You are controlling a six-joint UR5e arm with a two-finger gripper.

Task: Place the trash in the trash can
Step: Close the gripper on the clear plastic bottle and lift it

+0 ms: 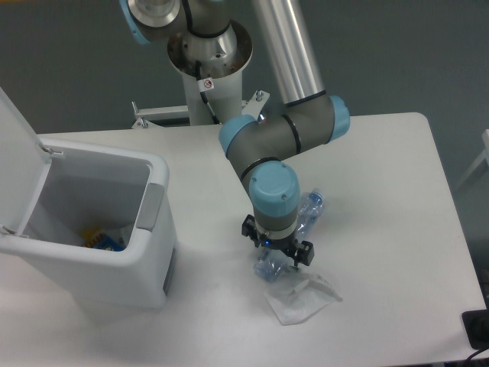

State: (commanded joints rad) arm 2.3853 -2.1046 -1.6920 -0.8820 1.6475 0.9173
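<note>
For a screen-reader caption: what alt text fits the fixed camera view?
A robot arm's gripper hangs low over a clear plastic bottle lying on a white table, beside a see-through plastic bag. At left stands an open white trash can with its lid raised.
</note>
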